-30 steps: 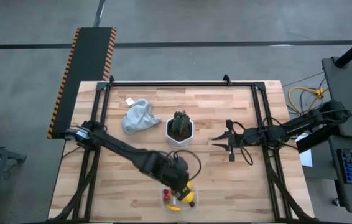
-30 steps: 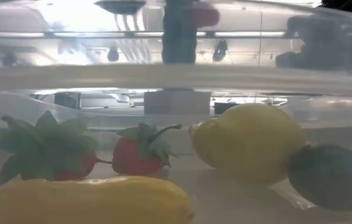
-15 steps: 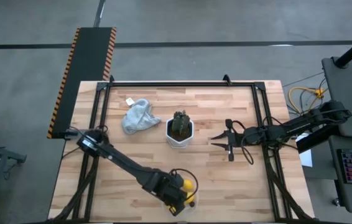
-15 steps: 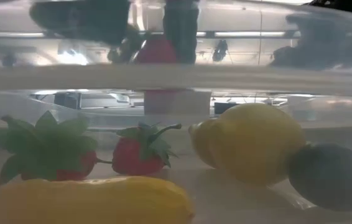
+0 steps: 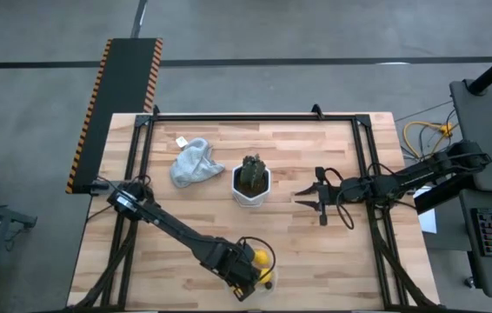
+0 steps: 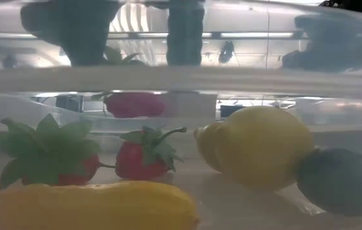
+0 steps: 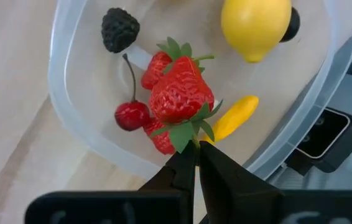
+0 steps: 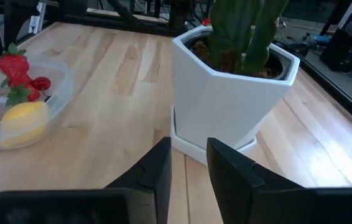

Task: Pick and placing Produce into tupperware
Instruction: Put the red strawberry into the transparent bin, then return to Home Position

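I've brought the left claw [image 7: 193, 163] lower over the tupperware [image 7: 70, 118] at the desk's near edge, still clenched on the strawberry's [image 7: 181, 98] leaves, so release comes next.

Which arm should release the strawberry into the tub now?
Left. The left gripper hangs over the tupperware, pinching the strawberry by its leaves. The right gripper waits empty and open beside the plant pot, away from the tub.
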